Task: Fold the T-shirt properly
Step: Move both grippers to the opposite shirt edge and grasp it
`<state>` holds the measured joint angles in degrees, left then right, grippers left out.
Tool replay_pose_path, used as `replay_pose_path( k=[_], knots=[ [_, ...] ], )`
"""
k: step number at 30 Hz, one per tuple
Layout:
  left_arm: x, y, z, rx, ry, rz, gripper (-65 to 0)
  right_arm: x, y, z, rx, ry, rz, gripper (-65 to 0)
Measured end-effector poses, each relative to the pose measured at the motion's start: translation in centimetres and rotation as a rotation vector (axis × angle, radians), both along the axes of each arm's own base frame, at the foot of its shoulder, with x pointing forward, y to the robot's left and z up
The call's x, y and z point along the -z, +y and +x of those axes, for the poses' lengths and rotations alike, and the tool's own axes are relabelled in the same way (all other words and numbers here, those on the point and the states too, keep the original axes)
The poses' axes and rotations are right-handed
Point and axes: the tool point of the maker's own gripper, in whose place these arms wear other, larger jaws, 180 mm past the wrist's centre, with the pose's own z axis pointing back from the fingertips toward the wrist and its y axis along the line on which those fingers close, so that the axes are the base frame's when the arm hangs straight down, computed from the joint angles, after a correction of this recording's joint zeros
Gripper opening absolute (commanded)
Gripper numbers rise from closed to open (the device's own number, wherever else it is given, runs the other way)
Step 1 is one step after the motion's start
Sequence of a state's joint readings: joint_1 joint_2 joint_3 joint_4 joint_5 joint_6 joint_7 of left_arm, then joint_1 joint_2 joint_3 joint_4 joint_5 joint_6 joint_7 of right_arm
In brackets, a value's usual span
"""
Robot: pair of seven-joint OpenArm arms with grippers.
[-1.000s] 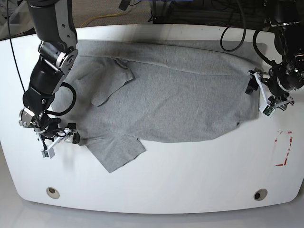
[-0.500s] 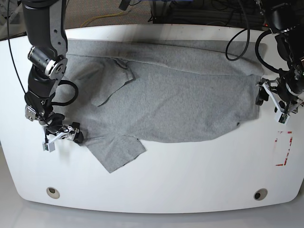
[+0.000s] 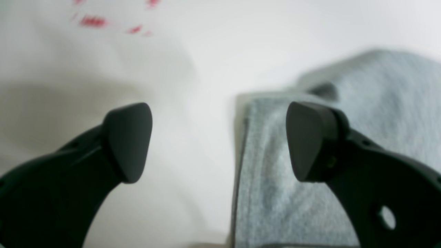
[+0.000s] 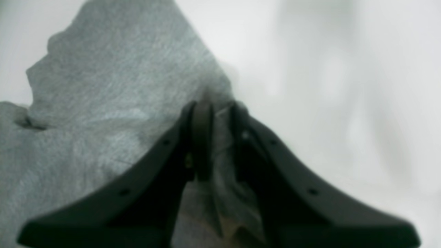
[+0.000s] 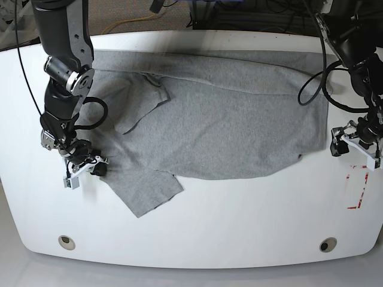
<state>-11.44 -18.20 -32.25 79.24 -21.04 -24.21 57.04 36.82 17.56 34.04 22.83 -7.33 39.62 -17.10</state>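
Left gripper (image 5: 354, 145) now lower along right table edge. Jaws wide, empty, straddling hem of plain light-grey knit T-shirt (image 5: 227, 119) spread mid-table. Right gripper (image 4: 215, 119) pinches sleeve edge. Seat hem deep before closing.

Base looks down over the table (image 5: 197, 215); wrist views sit close above it.

Right gripper (image 4: 215, 113): jaws closed, pinching fabric of the T-shirt (image 4: 103, 103); arm bent steeply, wrist low. Left gripper (image 3: 218, 141): jaws spread wide, one fingertip (image 3: 306, 137) over cloth edge, nothing between; arm extended downward.
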Motion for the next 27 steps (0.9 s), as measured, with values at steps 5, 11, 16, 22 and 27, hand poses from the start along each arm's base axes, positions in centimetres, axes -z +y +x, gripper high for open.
replay_pose_path(
  k=[5, 11, 16, 22, 27],
  knots=[
    [1.4, -1.3, 1.7, 0.017, 0.009, -0.065, -7.5, 0.0, 0.1, 0.0, -0.002, 0.000, 0.002, -55.3],
    [4.2, -4.0, 3.2, 0.073, 0.064, -0.124, -7.6, 0.0, 0.2, 0.0, -0.002, -0.001, 0.004, -55.2],
    [5.6, -4.9, 3.4, 0.089, 0.096, -0.143, -7.8, 0.0, 0.3, 0.1, -0.003, -0.001, 0.004, -55.5],
    [6.7, -5.5, 3.8, 0.101, 0.094, -0.158, -14.6, -0.1, 0.3, 0.1, -0.003, -0.002, 0.004, -55.5],
    [7.4, -6.9, 3.7, 0.155, 0.131, -0.142, -46.9, -0.1, 0.3, 0.2, -0.004, -0.003, 0.004, -55.5]
  ],
)
